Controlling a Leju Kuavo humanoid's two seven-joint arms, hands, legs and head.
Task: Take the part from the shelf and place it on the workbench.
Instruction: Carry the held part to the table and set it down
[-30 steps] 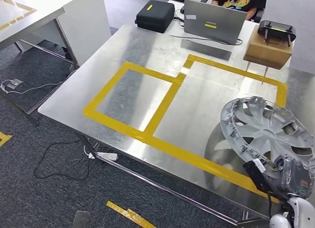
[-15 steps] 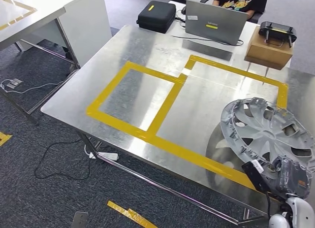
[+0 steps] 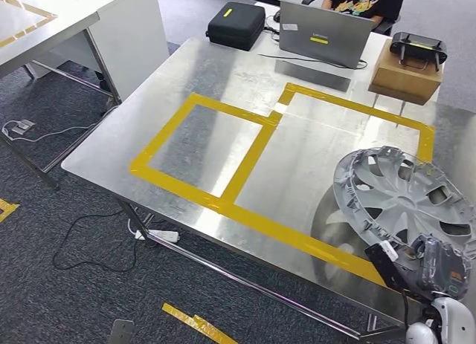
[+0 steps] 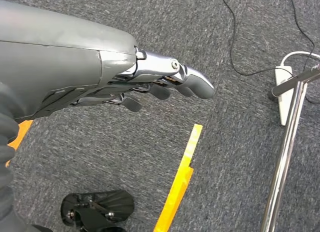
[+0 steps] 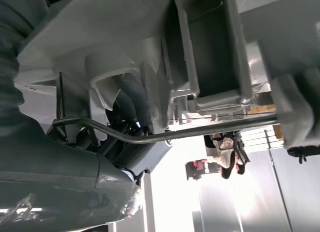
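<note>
Right hand [image 3: 435, 266] grasping the grey wheel cover [image 3: 401, 195] by its near rim, holding it tilted over the steel workbench [image 3: 236, 76], at the yellow tape rectangle's [image 3: 280, 114] right near corner. Left hand [image 4: 166, 81] released, fingers extended over grey carpet [image 4: 234, 157].

The wheel cover [image 3: 407, 203] runs off the head view's right edge, and its near rim hides behind the right robot hand [image 3: 435, 266]. The seated person [image 3: 359, 1] is cut off at the top edge. The tabletop [image 3: 224, 69] is cropped at the right.
</note>
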